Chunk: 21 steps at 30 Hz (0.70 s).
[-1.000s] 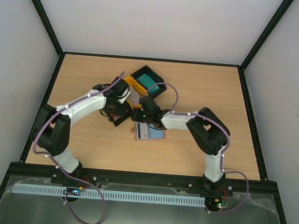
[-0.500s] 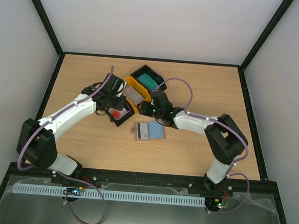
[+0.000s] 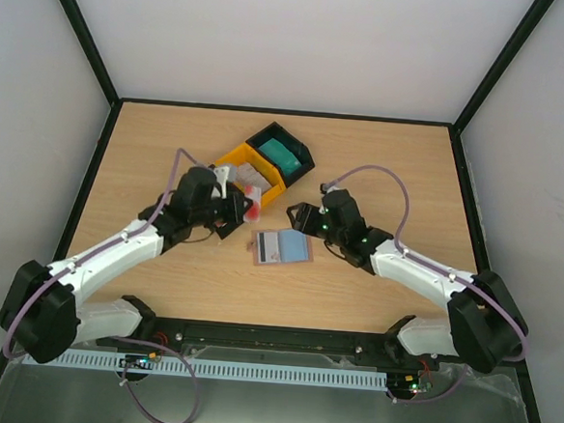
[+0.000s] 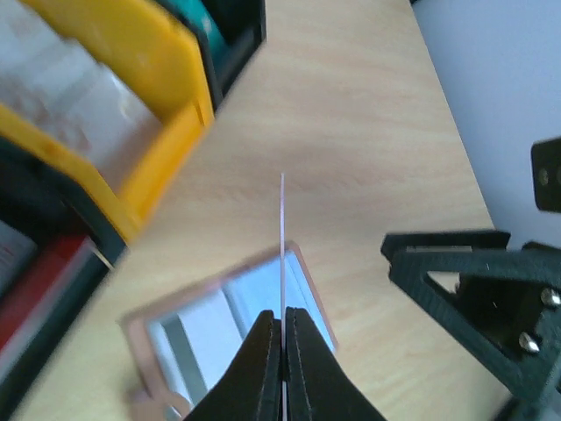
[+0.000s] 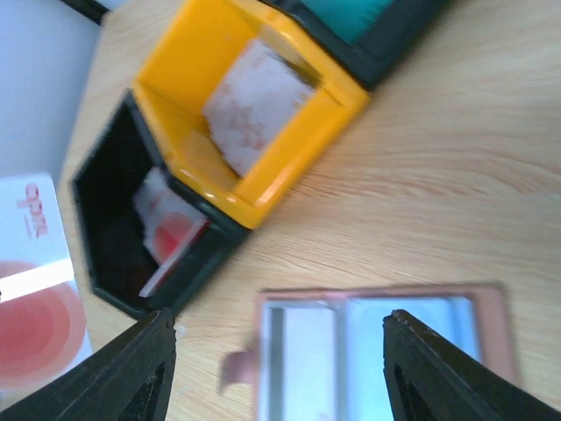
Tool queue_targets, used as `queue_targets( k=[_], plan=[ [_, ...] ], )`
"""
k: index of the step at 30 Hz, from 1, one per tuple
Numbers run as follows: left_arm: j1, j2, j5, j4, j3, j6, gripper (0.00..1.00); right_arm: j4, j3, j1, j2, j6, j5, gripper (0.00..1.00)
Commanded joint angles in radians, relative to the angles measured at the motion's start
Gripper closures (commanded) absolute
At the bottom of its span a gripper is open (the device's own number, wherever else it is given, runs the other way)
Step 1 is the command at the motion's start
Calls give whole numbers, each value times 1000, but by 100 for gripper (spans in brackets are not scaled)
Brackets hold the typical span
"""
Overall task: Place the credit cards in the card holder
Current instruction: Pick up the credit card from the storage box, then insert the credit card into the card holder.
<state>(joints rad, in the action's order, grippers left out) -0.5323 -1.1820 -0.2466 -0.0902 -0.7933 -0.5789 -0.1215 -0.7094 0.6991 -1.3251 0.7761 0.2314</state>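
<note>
The card holder (image 3: 281,247) lies open on the table, pinkish-brown with pale blue pockets (image 4: 223,320), also in the right wrist view (image 5: 386,346). My left gripper (image 3: 241,209) hovers just left of it, shut on a red-and-white credit card (image 3: 252,212), which the left wrist view shows edge-on (image 4: 282,237) above the holder. The same card shows flat at the left of the right wrist view (image 5: 35,289). My right gripper (image 3: 297,215) stands open above the holder's far edge, nothing between its fingers (image 5: 145,368).
A yellow tray (image 3: 235,157) holds pale blotched cards (image 5: 254,110). A black tray (image 3: 295,164) behind it holds teal cards (image 3: 278,151). Another black tray (image 5: 110,189) with red-and-white cards (image 5: 171,232) sits under my left gripper. Walls enclose the table.
My left gripper has drawn back from the black tray with a red-and-white card toward the holder. The right arm has swung out to the right and its jaws have widened.
</note>
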Motion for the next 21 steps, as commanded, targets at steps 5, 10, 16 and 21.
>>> queue_targets(
  k=[5, 10, 16, 21],
  plan=[
    [-195, -56, 160, 236, 146, -347, 98, 247, 71, 4, 39, -48, -182, 37],
    [-213, -108, 174, 434, 272, -475, 98, 276, 91, 45, 7, -43, -242, 37],
    [-236, -224, 143, 571, 320, -558, 98, 309, 55, 65, -95, -108, -272, 38],
    [-253, -304, 137, 677, 330, -600, 97, 279, 61, 69, -137, -124, -259, 40]
  ],
)
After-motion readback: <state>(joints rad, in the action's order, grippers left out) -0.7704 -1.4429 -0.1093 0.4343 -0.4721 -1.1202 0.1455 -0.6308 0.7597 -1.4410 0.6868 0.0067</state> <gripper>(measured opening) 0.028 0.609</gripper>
